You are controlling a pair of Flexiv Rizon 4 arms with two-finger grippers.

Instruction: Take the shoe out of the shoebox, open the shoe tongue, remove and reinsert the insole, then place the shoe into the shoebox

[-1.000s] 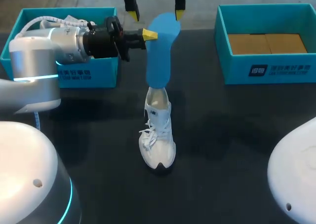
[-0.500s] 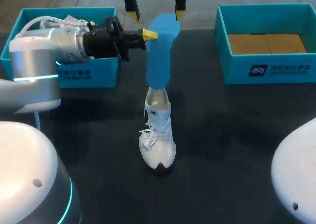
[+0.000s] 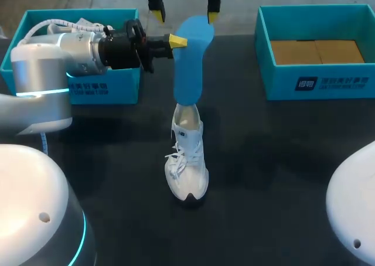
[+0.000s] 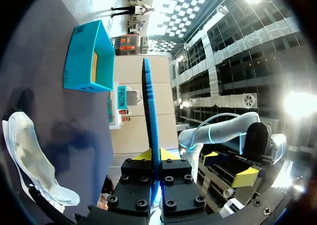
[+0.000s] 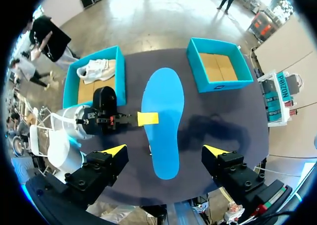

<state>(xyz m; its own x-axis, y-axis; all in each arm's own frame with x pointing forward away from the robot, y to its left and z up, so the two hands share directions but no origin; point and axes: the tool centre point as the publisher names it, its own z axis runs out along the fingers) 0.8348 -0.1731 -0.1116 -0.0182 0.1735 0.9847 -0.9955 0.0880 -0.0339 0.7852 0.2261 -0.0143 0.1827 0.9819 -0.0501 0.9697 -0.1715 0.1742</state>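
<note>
Where the left shoebox (image 3: 117, 87) sits at the table's (image 3: 263, 160) edge, the left gripper (image 3: 179, 41) beside it clamps the blue insole (image 3: 188, 67) by its edge, just above the white shoe (image 3: 187, 160) standing mid-table. The right gripper (image 3: 184, 11) hangs overhead, spread wide, and the right shoebox (image 3: 281, 84) lies further right.

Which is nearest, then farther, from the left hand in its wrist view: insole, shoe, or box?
1. Insole, pinched in the left hand.
2. Shoe, lying beside and below it.
3. Box, far ahead.
</note>
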